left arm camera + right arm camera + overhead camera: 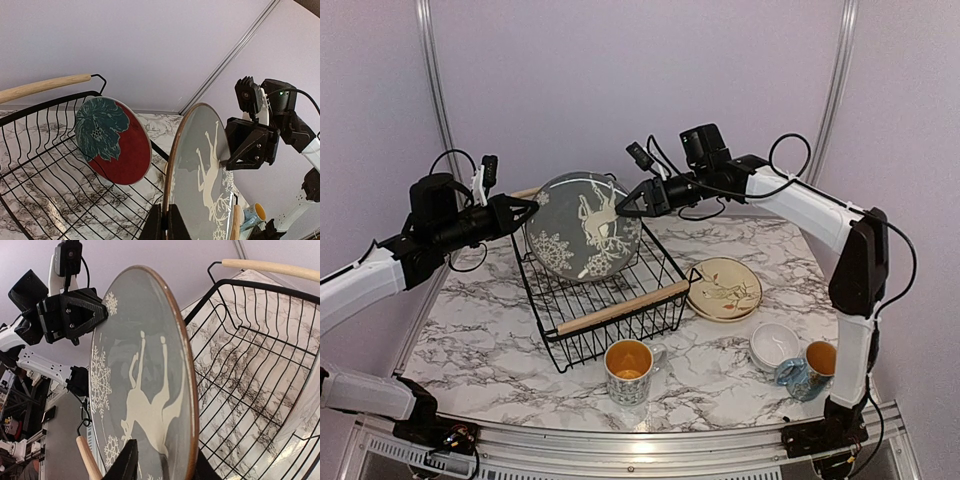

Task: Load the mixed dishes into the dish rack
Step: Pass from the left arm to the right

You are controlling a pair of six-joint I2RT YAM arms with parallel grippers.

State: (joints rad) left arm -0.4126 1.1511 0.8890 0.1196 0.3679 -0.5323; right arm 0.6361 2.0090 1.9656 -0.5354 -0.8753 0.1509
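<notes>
Walls [620, 80]: pale lilac on all sides, with metal frame strips running up them
Table [470, 330]: white marble-pattern top with grey veins; carries everything listed below
Dish rack [582, 345]: black wire basket set at an angle, centre-left on the table; near handle [620, 308] and far handle [45, 86] are light wooden bars
Dark grey reindeer plate [582, 225]: upright on edge over the far half of the rack, pale reindeer and snowflakes facing the near side; one arm at each side rim; cannot tell whether its lower edge touches the wires
Red plate with teal leaf [117, 145]: inside the rack, standing tilted on the wire floor; wrist views only; hidden behind the grey plate from above
Small tan plate [724, 289]: flat on the table, just beside the rack's right corner
Left gripper [530, 207]: jaws together, clamped on the grey plate's left rim; rim runs down between the two fingers in its wrist view
Right gripper [623, 207]: at the grey plate's right rim, one finger on each side of it; cannot tell whether they press
Small white bowls [775, 343]: on the table, near right, in front of the tan plate
Right-hand mug [809, 368]: upright, orange inside, touching or just beside the bowls
Front mug [628, 372]: upright, orange inside, just in front of the near handle
</notes>
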